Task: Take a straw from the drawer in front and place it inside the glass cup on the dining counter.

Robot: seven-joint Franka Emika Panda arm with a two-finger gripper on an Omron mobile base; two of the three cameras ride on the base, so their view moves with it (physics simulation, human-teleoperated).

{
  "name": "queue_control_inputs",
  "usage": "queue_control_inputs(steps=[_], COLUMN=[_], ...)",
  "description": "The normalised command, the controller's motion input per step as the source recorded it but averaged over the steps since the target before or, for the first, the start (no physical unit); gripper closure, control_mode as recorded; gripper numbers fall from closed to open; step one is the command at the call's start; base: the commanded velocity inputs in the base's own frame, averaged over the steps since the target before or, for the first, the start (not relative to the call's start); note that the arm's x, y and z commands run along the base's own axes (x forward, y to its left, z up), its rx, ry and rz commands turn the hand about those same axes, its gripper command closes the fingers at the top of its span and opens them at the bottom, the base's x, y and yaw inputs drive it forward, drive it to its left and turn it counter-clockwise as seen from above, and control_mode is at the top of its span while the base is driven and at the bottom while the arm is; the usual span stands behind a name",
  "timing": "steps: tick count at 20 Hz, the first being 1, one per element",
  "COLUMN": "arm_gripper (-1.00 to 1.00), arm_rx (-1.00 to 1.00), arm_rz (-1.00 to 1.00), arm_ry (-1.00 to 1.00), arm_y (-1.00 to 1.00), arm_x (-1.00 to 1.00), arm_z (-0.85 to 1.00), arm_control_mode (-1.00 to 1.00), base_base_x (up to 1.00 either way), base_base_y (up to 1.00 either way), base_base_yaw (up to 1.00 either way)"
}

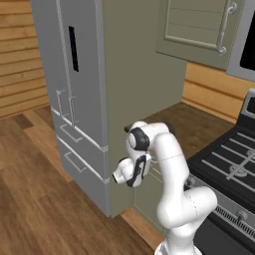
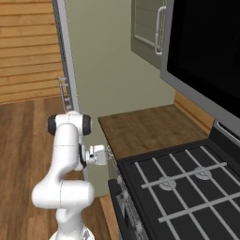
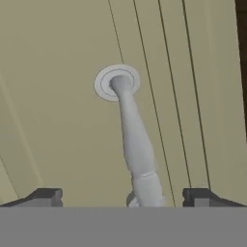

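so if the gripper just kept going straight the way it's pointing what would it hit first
Most likely the silver handle, which runs between the open gripper tips, then the sage-green drawer front behind it. How far off the panel is can't be judged.

Sage-green drawer point(image 3: 58, 96) seen from very close, front panel filling the hand view at a slant. Plain and flat across most of its face, with a few thin straight grooves running along one side. Small silver handle point(image 3: 137, 140) fixed to the panel through a round, ringed mount; rounded bar reaching from that mount toward the bottom edge, thickest mid-length. Open or shut: impossible to tell from this close.
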Motion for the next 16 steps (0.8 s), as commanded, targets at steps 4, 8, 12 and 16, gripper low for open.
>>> queue_control_inputs(steps=[4,8,12,16], arm_gripper=[-1.0,-1.0,1.0,1.0], arm_rx=[0.0,0.0,0.01,0.02], arm_rz=[0.0,0.0,0.01,0.03], arm_ry=[0.0,0.0,0.0,0.0], arm_y=[-0.19,-0.22,-0.08,0.0], arm_x=[0.43,0.45,0.21,-0.06], arm_z=[-0.02,0.0,0.0,0.0], arm_control_mode=[-1.0,-1.0,-1.0,-1.0], base_base_x=[0.0,0.0,0.0,0.0], base_base_y=[0.0,0.0,0.0,0.0], base_base_yaw=[0.0,0.0,0.0,0.0])
